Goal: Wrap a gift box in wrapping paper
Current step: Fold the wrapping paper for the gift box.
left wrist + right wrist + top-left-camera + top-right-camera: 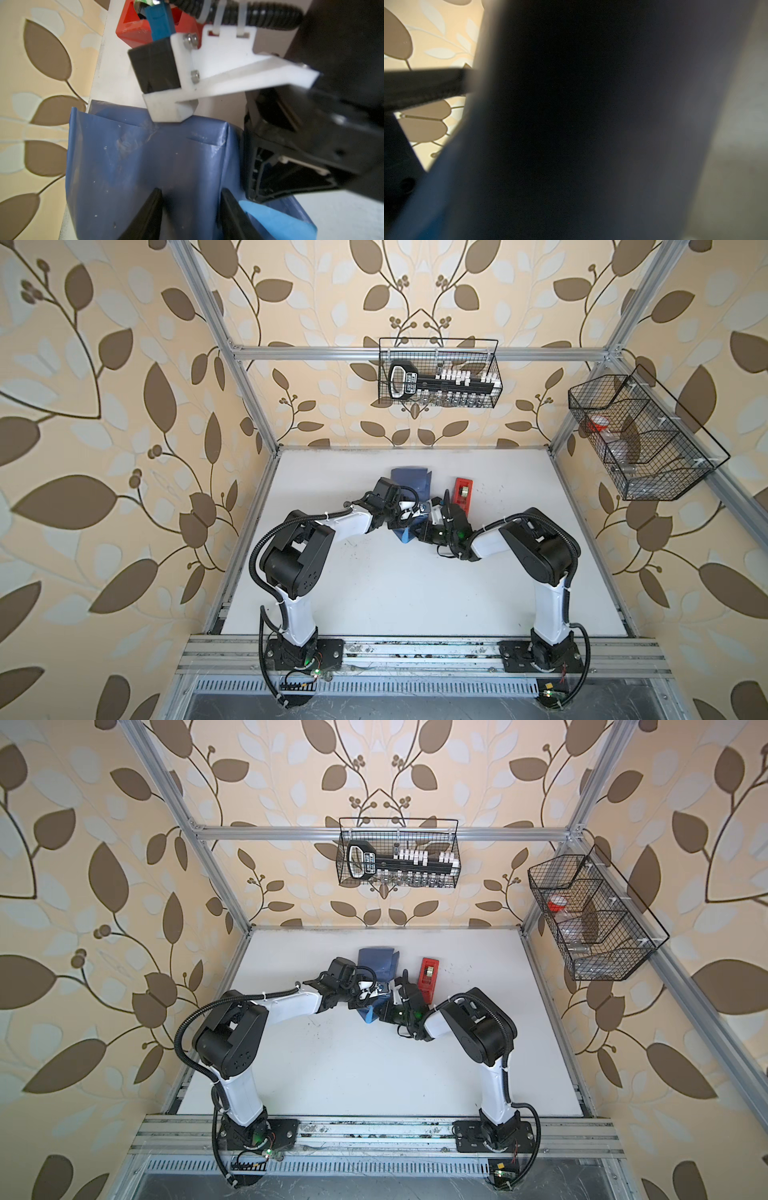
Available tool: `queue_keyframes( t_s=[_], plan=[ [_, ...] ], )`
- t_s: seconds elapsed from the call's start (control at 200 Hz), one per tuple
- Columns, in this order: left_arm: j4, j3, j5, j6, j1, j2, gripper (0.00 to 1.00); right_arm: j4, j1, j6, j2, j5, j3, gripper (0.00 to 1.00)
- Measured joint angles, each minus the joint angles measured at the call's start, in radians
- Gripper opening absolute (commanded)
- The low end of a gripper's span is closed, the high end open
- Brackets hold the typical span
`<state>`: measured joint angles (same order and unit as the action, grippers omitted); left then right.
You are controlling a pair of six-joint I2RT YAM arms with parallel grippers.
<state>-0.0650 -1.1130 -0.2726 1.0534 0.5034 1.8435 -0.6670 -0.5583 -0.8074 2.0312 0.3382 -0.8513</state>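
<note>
The wrapping paper [409, 483] lies dark slate-blue side out, folded over a boxy shape at the back middle of the table. A light-blue flap [405, 536] sticks out on the near side. The gift box itself is hidden under the paper. In the left wrist view the paper [135, 162] takes up the lower middle of the frame. My left gripper [191, 190] stands part-way open, its black fingers [152, 209] astride a dark ridge of paper. My right gripper [422, 526] meets it from the right, against the paper's side. Dark paper [571, 124] blocks the right wrist view, so its jaws are hidden.
A red tape dispenser [462, 495] stands just right of the paper, close behind the right wrist. A wire basket [438, 373] hangs on the back rail and another [640, 439] on the right rail. The white table [395, 593] stretches toward the arm bases.
</note>
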Motion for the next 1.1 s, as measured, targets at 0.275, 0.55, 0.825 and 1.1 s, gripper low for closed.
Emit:
queue_keyframes(
  t_s=[0.275, 0.55, 0.825, 1.1],
  plan=[
    [0.000, 0.000, 0.000, 0.003, 0.000, 0.000, 0.44, -0.007, -0.031, -0.034, 0.001, -0.065, 0.000, 0.04],
    [0.001, 0.000, 0.001, 0.003, 0.000, 0.000, 0.45, -0.013, -0.049, -0.045, -0.018, -0.072, 0.031, 0.02],
    [0.001, 0.000, 0.002, 0.002, 0.000, 0.000, 0.46, -0.035, -0.068, -0.067, -0.048, -0.066, 0.085, 0.00],
    [0.027, -0.014, 0.004, -0.006, 0.000, 0.000, 0.56, 0.027, -0.074, -0.042, -0.151, -0.027, 0.166, 0.05]
  ],
)
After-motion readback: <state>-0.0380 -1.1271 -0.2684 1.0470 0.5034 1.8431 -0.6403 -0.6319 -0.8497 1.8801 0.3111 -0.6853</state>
